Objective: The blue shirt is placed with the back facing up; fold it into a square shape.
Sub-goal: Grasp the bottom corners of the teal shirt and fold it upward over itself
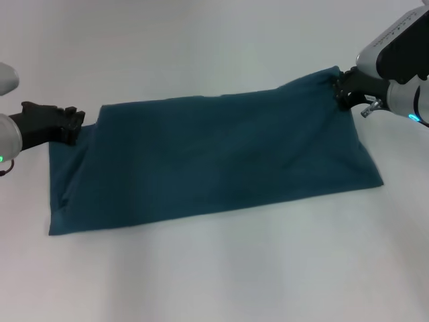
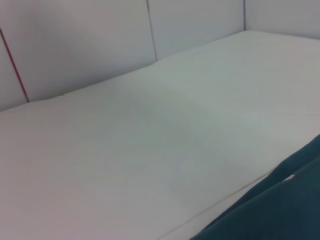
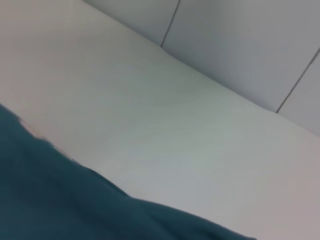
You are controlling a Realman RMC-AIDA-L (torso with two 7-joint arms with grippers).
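blue shirt (image 1: 214, 157): plain dark teal-blue, no print showing | tabletop (image 1: 214, 275): plain white | left pincer (image 1: 72, 125): black, arm casing behind it white | right pincer (image 1: 343, 90): black, arm casing white and dark | wall panels (image 2: 75, 40): pale grey, one red seam line

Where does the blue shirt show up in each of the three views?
Head view: the shirt spans the middle of the table, left end effector at one far corner, right end effector at the other.
Left wrist view: only an edge in the lower right corner.
Right wrist view: a band along the bottom.
Shared landmark: the white table.
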